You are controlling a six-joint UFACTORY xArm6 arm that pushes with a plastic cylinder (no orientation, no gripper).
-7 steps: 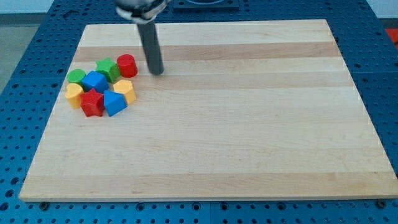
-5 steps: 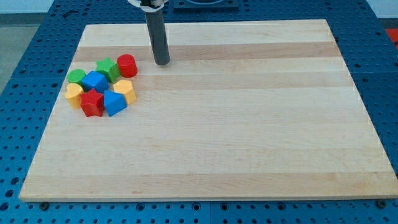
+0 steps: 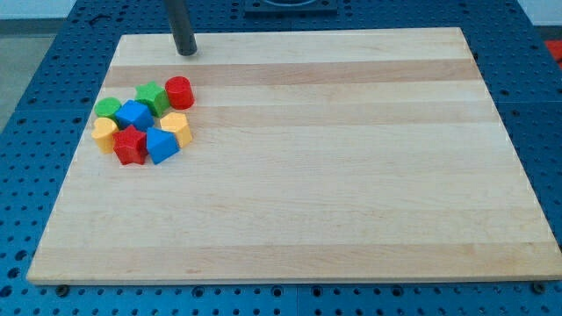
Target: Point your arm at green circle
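The green circle block [image 3: 107,108] lies at the left edge of a tight cluster on the wooden board [image 3: 351,175], at the view's left. Around it are a green star [image 3: 152,96], a red cylinder [image 3: 179,91], a blue block [image 3: 134,114], a yellow block [image 3: 104,133], a red star [image 3: 130,145], a blue triangle-like block [image 3: 162,145] and a yellow hexagon [image 3: 176,127]. My tip [image 3: 186,52] is near the board's top edge, above the red cylinder and up and to the right of the green circle, touching no block.
The board rests on a blue perforated table [image 3: 35,105]. A dark fixture [image 3: 290,5] shows at the view's top centre, beyond the board.
My tip has moved up and to the left, from just right of the red cylinder to near the board's top edge. The blocks have not moved.
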